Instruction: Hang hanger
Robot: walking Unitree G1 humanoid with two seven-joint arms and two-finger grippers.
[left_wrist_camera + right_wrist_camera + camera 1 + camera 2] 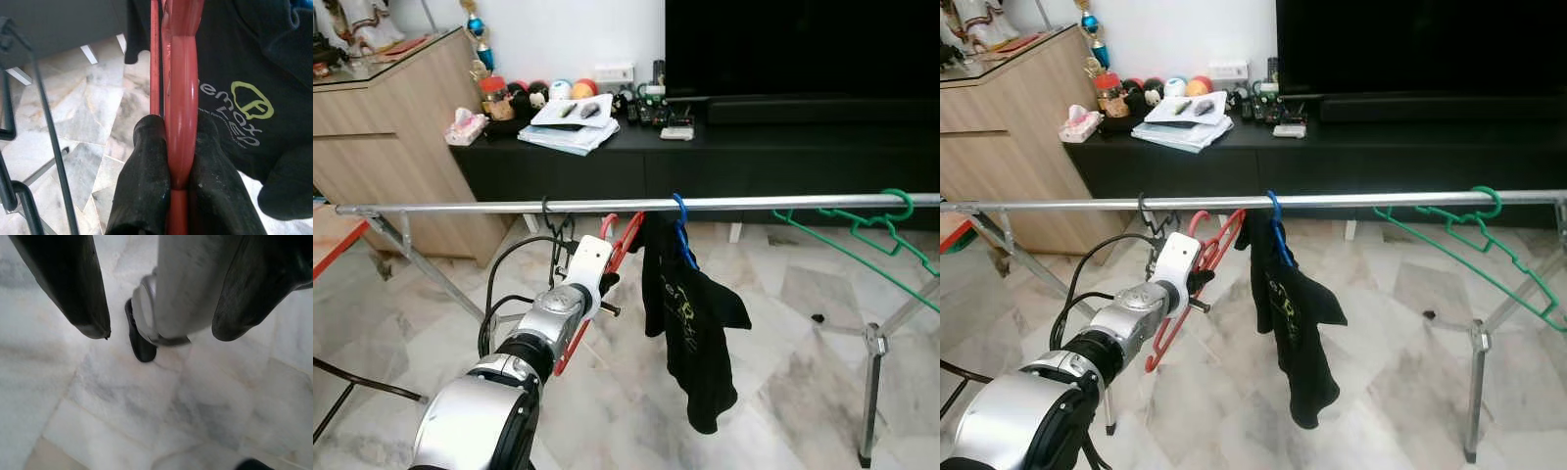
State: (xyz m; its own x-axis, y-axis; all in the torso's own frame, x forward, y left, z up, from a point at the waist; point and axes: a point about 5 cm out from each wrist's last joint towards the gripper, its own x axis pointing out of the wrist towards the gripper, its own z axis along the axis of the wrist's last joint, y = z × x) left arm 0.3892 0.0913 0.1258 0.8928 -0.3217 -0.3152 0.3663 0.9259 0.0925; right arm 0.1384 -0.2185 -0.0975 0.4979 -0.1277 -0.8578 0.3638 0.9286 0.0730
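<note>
Left eye view: left gripper clenched on red hanger, at about 7 o'clock from frame centre, just under rail. Hook near rail, seating unclear. Long axis ran diagonal, hook end toward 1 o'clock, lower end toward 7. Risk, judged: early release drops hanger; sideways drift snags black shirt just beside. Right gripper idle, fingers apart, over floor.

Pale marble floor underfoot. Beyond the jaws a low black TV cabinet stands against a white wall, with a wooden cupboard beside it.
</note>
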